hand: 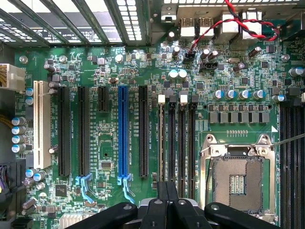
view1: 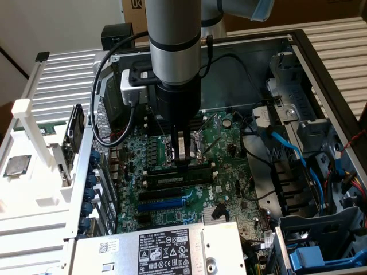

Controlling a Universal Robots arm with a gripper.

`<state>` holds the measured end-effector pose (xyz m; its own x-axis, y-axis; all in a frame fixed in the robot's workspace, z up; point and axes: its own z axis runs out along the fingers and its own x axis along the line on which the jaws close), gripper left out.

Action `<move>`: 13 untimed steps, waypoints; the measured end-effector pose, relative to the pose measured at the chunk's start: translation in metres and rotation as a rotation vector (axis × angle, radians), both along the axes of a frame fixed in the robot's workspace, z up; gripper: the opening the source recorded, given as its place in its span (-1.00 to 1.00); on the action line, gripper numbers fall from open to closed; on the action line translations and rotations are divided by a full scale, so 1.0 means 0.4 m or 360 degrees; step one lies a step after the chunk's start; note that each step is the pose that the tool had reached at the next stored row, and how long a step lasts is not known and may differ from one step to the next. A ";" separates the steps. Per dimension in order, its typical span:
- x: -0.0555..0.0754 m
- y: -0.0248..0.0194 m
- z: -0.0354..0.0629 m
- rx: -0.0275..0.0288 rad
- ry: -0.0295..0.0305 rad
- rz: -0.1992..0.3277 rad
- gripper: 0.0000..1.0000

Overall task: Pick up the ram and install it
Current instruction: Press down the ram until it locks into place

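Nearest the exterior camera, a labelled silver power supply (view1: 166, 246) sits in the open computer case (view1: 321, 63). Beyond it on the green motherboard (view1: 229, 177), past the blue expansion slot (view1: 163, 203), the ram (view1: 175, 179) lies in a black memory slot. Above it the gripper (view1: 182, 163) is clenched, fingertips close over the stick, short of the empty processor socket (hand: 238, 183).

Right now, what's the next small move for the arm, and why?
Probably a short straight press down. The gripper, jaws shut, stands upright with its tips at the memory slots, where the ram seems to lie; whether it is clipped in I cannot tell.
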<state>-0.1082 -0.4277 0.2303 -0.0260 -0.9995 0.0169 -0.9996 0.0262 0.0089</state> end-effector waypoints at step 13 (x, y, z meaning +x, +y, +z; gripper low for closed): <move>0.000 0.000 -0.007 -0.00003 0.00002 0.0000 -0.80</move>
<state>-0.1082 -0.4277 0.2273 -0.0259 -0.9995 0.0171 -0.9996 0.0261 0.0090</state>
